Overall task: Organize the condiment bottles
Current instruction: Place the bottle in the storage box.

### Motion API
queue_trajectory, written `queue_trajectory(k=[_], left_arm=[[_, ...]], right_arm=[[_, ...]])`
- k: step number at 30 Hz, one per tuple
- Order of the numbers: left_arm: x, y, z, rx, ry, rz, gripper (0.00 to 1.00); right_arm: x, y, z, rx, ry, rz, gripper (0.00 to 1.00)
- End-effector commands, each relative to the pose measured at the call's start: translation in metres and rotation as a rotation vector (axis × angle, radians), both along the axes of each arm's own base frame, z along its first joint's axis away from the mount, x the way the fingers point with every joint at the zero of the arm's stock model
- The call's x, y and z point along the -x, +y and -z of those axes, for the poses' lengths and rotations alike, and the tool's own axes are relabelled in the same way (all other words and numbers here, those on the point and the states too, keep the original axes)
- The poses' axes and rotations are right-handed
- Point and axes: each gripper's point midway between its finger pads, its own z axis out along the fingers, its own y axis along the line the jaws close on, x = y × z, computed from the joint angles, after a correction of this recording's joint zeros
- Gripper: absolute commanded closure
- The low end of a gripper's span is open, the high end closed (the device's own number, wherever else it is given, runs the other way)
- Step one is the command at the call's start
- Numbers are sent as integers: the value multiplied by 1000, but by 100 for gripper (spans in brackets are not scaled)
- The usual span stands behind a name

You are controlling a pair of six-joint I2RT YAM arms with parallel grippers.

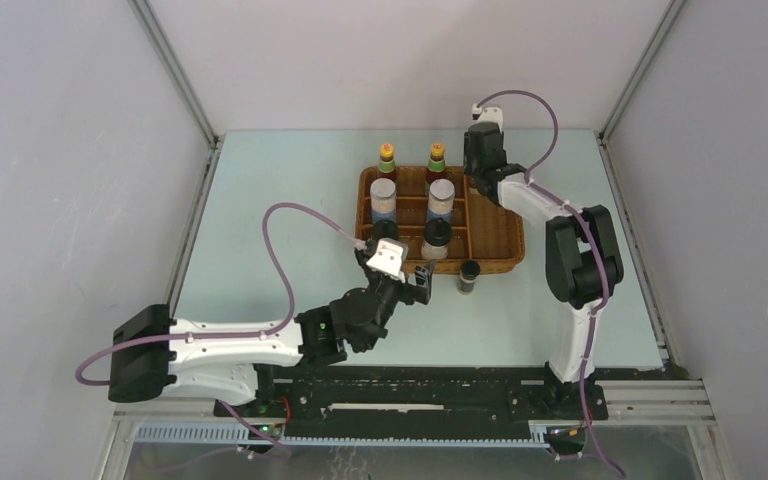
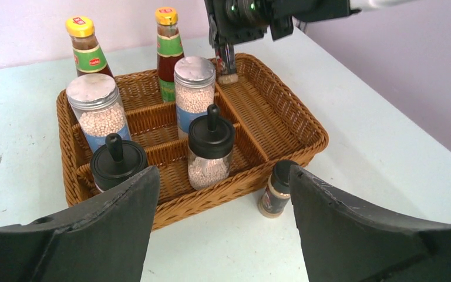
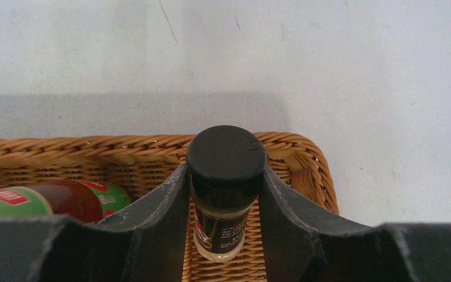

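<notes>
Tray (image 1: 500, 266) of brown wicker with dividers is taken as the reference.

Far row of tray, left side: two sauce bottles (image 2: 88, 50) (image 2: 167, 47) with yellow caps, both upright.
Middle row: two shakers (image 2: 97, 111) (image 2: 194, 88) with silver tops, upright, one just in front of each sauce bottle.
Near row: two black-capped bottles (image 2: 117, 161) (image 2: 210, 147), upright, one in front of each shaker.

Right gripper (image 3: 225, 176) is at the tray's far right corner, inside the rim. Its jaws are clamped on a small dark bottle (image 3: 222, 226), held upright just below the black cap. Cannot tell whether the bottle's base touches the tray floor.

Second small dark bottle (image 2: 277, 188) stands upright on the table, just outside the tray's near rim, towards the right.

Left gripper (image 2: 223, 194) hovers off the tray's near edge with jaws spread wide and nothing between them. Its left finger is close to the left black-capped bottle, and its right finger is beside the loose small bottle.
</notes>
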Motion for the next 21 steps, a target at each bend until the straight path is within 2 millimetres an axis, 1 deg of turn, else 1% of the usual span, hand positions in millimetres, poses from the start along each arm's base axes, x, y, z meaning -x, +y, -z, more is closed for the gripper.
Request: queue_trajectory(k=[1, 9, 13, 15, 21], left_arm=[[3, -6, -26, 52, -6, 37, 15], [5, -1, -25, 55, 6, 26, 15], [4, -1, -24, 45, 3, 16, 15], [4, -2, -24, 42, 2, 17, 15], [3, -4, -22, 39, 1, 16, 15]], right_arm=[[-5, 6, -43, -36, -102, -7, 100], [-18, 9, -22, -25, -67, -12, 100], [-25, 13, -17, -27, -65, -15, 100], [-24, 11, -9, -18, -32, -14, 100], [-27, 11, 0, -14, -11, -13, 100]])
